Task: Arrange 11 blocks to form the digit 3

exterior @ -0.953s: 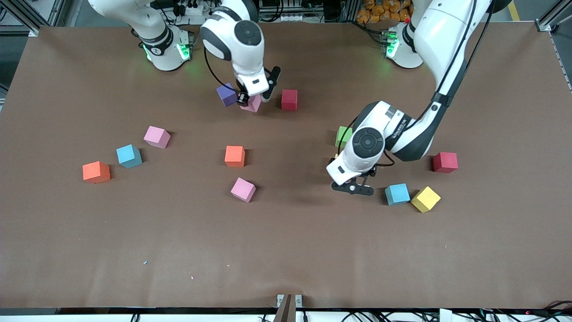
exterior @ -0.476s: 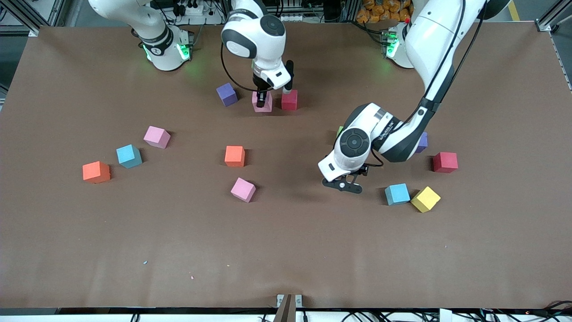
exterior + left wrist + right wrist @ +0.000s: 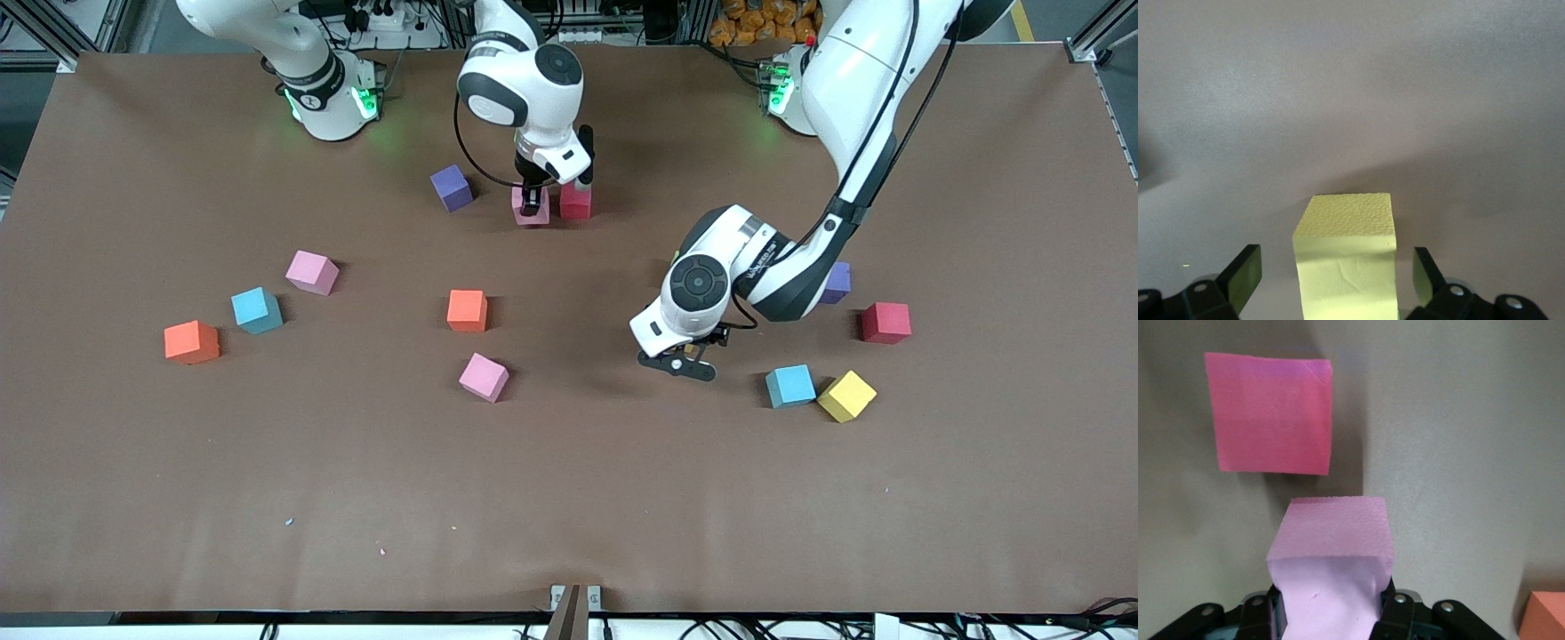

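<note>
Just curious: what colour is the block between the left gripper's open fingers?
Pale yellow block, clearest in the left wrist view.

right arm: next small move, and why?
Probably keep lowering the pink block. The right gripper is shut on the pink block, which is still above the table beside the red block, apart from it. The left gripper is open around a yellow block.

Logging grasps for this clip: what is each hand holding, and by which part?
Right hand grips a pink block by two opposite side faces. Left hand is open around a yellow block, holding nothing.
</note>
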